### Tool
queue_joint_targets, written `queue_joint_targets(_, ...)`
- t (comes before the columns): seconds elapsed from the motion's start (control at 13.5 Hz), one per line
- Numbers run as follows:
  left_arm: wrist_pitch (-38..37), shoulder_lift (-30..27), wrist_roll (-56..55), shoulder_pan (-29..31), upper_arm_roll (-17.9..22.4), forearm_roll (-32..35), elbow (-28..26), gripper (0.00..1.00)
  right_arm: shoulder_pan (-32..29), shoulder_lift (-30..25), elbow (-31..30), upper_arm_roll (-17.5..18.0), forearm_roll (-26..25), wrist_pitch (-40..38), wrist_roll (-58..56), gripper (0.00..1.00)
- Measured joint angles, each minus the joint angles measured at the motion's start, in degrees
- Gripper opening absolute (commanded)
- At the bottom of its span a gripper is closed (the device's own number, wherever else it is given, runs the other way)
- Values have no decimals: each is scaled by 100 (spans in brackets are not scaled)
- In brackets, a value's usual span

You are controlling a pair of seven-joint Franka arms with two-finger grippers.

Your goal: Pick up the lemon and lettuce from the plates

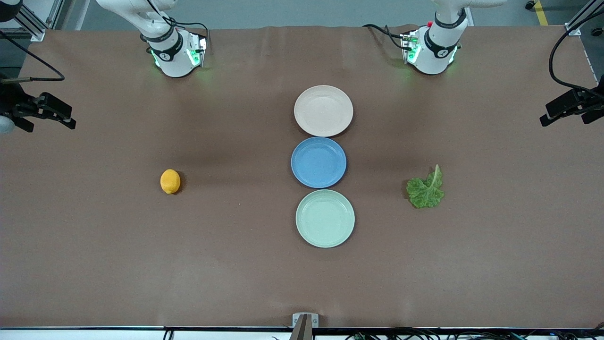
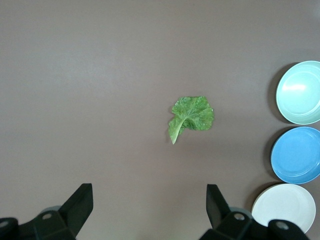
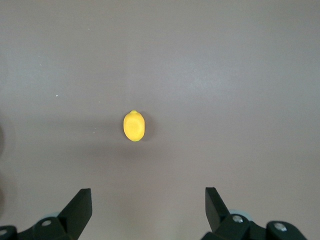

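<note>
The wide brown table (image 1: 141, 264) is covered in a matt, cloth-like sheet, smooth but for faint creases. The small oval yellow-orange lemon (image 1: 170, 182) has smooth skin with a dull sheen. The bright green lettuce leaf (image 1: 426, 189) is crinkled and veined. The three round plates, beige-pink (image 1: 323, 111), blue (image 1: 318, 162) and mint green (image 1: 325, 218), look like smooth matt plastic. The black fingers (image 2: 80, 205) look like hard, matt plastic.

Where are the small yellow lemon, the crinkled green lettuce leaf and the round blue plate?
small yellow lemon (image 1: 170, 182), front view, middle of its skin
crinkled green lettuce leaf (image 1: 425, 191), front view, leaf blade
round blue plate (image 1: 318, 162), front view, bare centre
</note>
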Motion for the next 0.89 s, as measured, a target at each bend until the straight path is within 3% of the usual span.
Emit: queue_joint_targets(0.89,-6,0,26,-19,-11,2,8,100,0,0,-31,-3,139,-125,224,100)
